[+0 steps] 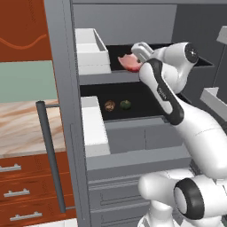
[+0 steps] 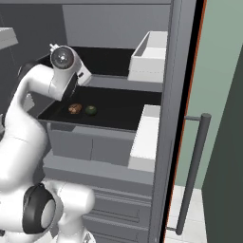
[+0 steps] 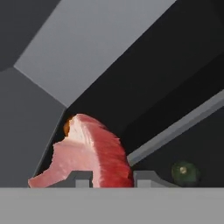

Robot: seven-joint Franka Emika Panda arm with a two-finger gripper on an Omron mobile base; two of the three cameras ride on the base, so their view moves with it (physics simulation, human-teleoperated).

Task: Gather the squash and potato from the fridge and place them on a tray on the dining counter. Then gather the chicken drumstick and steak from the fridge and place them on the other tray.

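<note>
The fridge (image 1: 133,142) stands open in front of me. My gripper (image 3: 113,177) reaches onto its upper black shelf, one fingertip on each side of the pink, red-edged steak (image 3: 87,153) (image 1: 127,62). I cannot tell whether the fingers press it. Behind the steak peeks an orange sliver; whether it is the chicken drumstick is unclear. One shelf lower, the brown potato (image 1: 110,105) (image 2: 74,108) and the dark green squash (image 1: 125,104) (image 2: 90,110) (image 3: 183,171) lie side by side. The trays and the dining counter are out of view.
White door bins (image 1: 91,48) (image 1: 94,128) (image 2: 149,57) flank the shelves on the open doors. Long bar handles (image 1: 48,150) (image 2: 194,171) hang on the door edges. Red-brown drawers (image 1: 22,177) under a marbled counter stand to the left. Grey fridge drawers sit below the shelves.
</note>
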